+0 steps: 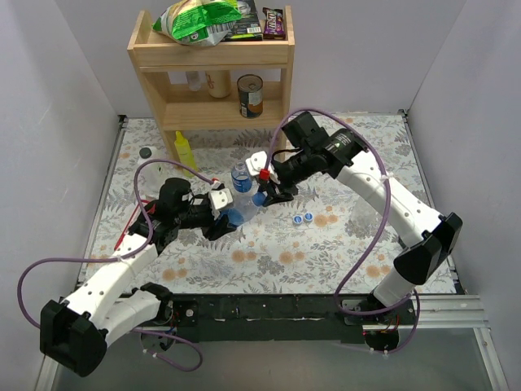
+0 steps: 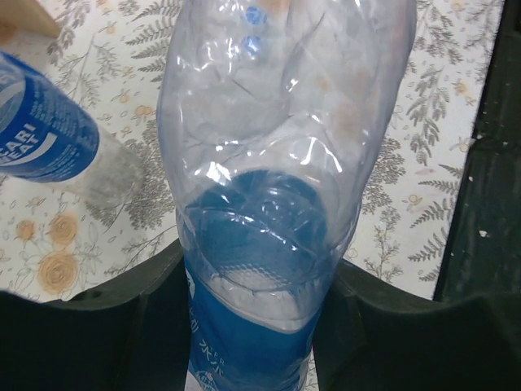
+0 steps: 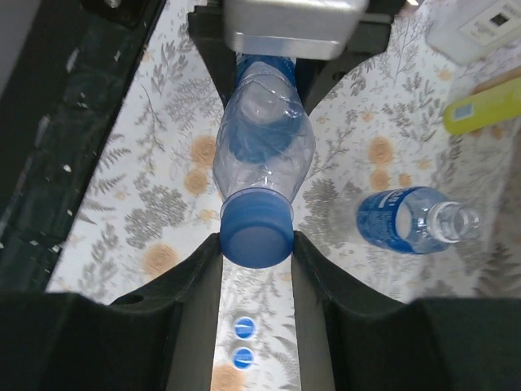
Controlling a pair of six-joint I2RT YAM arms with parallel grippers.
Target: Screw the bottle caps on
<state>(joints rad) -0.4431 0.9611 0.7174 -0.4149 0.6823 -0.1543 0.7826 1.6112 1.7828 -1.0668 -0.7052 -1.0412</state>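
Our left gripper (image 2: pixel 252 314) was clenched around the labelled body of a clear water bottle (image 3: pixel 264 138), held tilted above the floral table (image 1: pixel 350 244). Our right gripper (image 3: pixel 255 254) grasped the blue cap (image 3: pixel 256 226) sitting on that bottle's neck. An uncapped bottle (image 3: pixel 403 221) stood just beside them, and two loose blue caps (image 3: pixel 242 327) lay together on the table nearby.

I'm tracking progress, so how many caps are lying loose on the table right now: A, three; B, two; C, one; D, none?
B: two loose caps lie side by side on the table, and the third cap sits on the bottle inside the right gripper.
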